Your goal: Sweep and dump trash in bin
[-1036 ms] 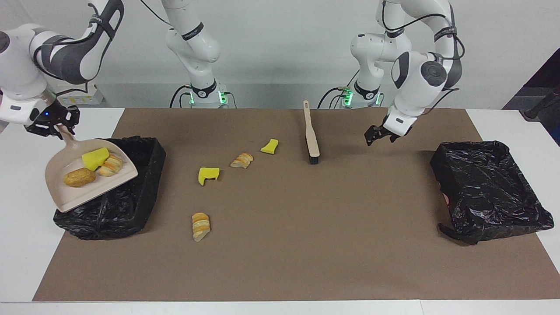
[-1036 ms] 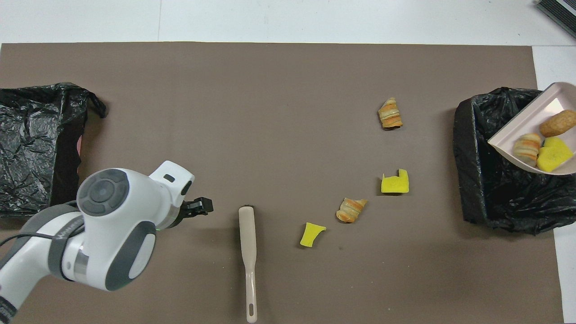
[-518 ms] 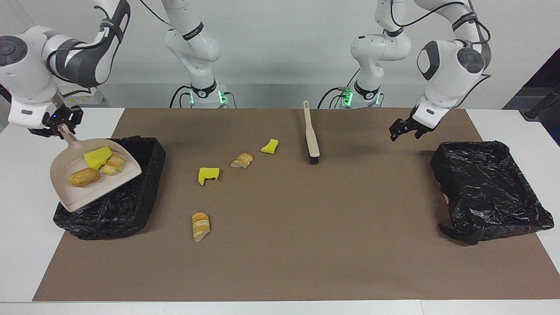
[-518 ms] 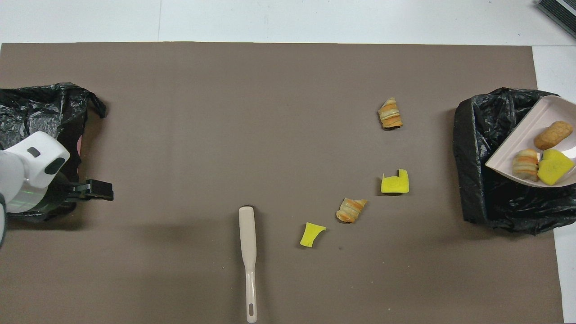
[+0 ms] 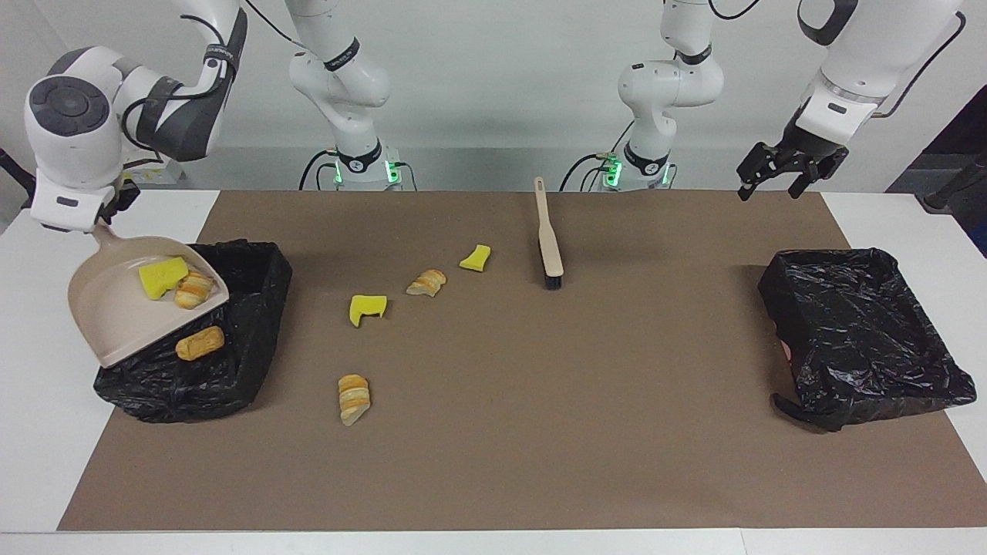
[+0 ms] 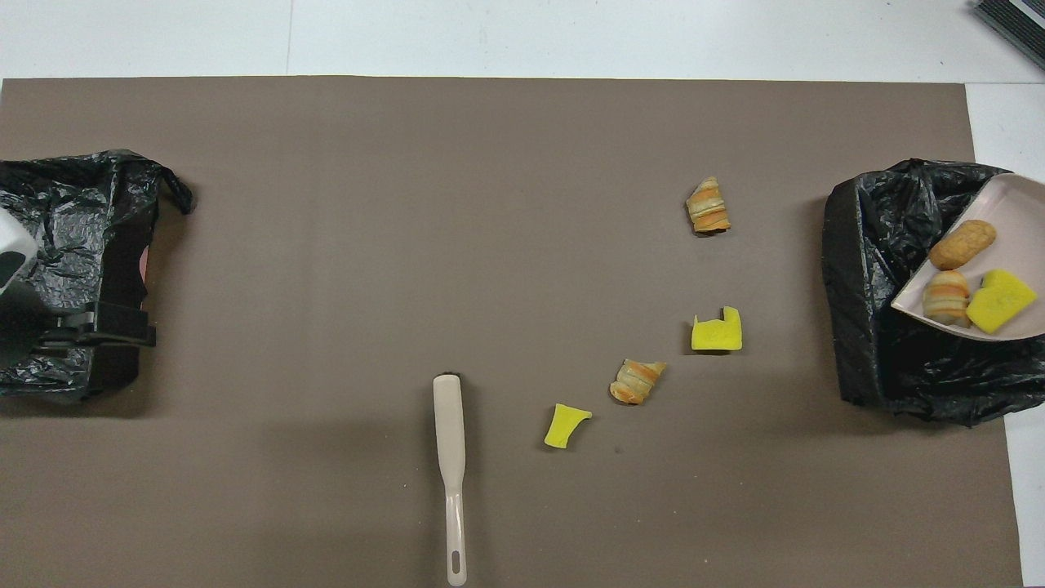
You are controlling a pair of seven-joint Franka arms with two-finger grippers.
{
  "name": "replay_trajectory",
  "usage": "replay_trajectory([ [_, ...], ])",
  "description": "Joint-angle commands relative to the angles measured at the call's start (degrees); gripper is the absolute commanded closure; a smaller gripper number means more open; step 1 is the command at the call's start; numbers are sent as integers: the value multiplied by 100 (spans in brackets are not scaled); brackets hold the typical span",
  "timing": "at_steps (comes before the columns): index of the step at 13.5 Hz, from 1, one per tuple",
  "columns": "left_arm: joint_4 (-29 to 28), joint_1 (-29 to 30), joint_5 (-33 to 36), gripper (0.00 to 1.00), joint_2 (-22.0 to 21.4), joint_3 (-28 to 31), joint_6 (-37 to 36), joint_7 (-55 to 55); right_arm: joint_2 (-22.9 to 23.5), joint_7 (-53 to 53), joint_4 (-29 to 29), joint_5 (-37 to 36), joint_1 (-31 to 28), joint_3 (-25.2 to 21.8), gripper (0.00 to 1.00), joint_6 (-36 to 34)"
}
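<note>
the right claw point(image 5: 108, 223), clamped on the dustpan point(image 5: 116, 316), tilts it over a black-lined bin point(image 5: 254, 308); one bread chunk point(image 5: 200, 343) lies at its lip, a sponge piece point(image 5: 162, 277) and a bread slice point(image 5: 193, 289) in it. four trash bits point(image 5: 368, 307) lie on the table point(image 5: 493, 462) near the brush point(image 5: 549, 243). the left claw point(image 5: 786, 173) hangs with fingers apart.
</note>
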Motion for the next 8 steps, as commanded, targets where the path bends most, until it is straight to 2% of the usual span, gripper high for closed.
replay_trajectory([
  [1, 405, 34, 91, 0, 193, 2, -242, 49, 202, -79, 408, -299, 2, 35, 100, -294],
  [2, 486, 25, 99, 0, 298, -7, -277, 49, 211, -166, 426, -412, 2, 44, 100, -329],
  [4, 391, 25, 73, 0, 238, 2, -295, 58, 238, -246, 435, -510, 11, 61, 100, -399],
  [6, 407, -10, 81, 0, 237, -24, -383, 5, 273, -246, 435, -1078, 290, 70, 100, -399],
  [8, 434, -36, 90, 0, 246, -25, -366, -4, 404, -246, 618, -1204, 415, 70, 100, -391],
])
